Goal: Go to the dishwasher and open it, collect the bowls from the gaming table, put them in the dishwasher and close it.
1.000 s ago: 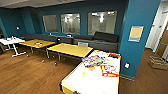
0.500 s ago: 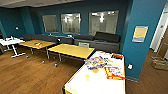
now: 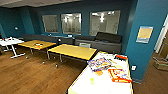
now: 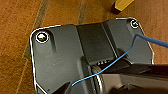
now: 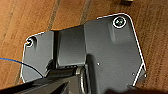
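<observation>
The robot is driving through a lounge; both arms hang over the wood floor (image 4: 20, 30), finger state impossible to tell. No dishwasher appears ahead. Best steer clear of the white table (image 3: 105, 82) and yellow tables (image 3: 72, 51).

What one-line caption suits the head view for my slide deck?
Teal-walled lounge: white table with colourful boxes, yellow-topped tables, dark sofa.
</observation>
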{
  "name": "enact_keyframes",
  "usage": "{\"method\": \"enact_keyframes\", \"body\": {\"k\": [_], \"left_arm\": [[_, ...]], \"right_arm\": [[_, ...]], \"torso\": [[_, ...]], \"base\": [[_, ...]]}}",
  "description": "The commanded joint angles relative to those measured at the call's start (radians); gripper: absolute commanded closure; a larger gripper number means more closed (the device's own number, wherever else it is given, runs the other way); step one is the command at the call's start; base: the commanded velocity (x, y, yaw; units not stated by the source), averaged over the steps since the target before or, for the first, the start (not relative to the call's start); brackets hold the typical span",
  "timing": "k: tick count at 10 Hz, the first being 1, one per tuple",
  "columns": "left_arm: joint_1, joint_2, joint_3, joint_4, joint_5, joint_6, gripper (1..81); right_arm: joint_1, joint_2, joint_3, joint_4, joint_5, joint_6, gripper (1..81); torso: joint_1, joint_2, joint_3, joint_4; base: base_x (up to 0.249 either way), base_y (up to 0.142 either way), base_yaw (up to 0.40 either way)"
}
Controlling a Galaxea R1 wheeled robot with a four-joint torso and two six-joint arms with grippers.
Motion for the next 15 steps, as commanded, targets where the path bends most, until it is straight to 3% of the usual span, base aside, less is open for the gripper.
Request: {"method": "enact_keyframes", "body": {"k": [1, 10, 15], "left_arm": [[-0.047, 0.005, 0.001, -0.006, 0.046, 0.002, 1.0], [-0.047, 0.005, 0.001, -0.004, 0.046, 0.002, 1.0], [-0.047, 0.005, 0.001, -0.006, 0.046, 0.002, 1.0]], "right_arm": [[0.050, 0.006, 0.003, 0.001, -0.046, 0.001, 1.0], [0.050, 0.008, 0.002, 0.001, -0.046, 0.001, 1.0], [0.048, 0.008, 0.002, 0.001, -0.046, 0.001, 1.0]], "torso": [[0.000, 0.000, 0.000, 0.000], [0.000, 0.000, 0.000, 0.000], [0.000, 0.000, 0.000, 0.000]], "base": [[0.111, 0.131, 0.000], [0.101, 0.113, 0.000], [0.076, 0.051, 0.000]]}}
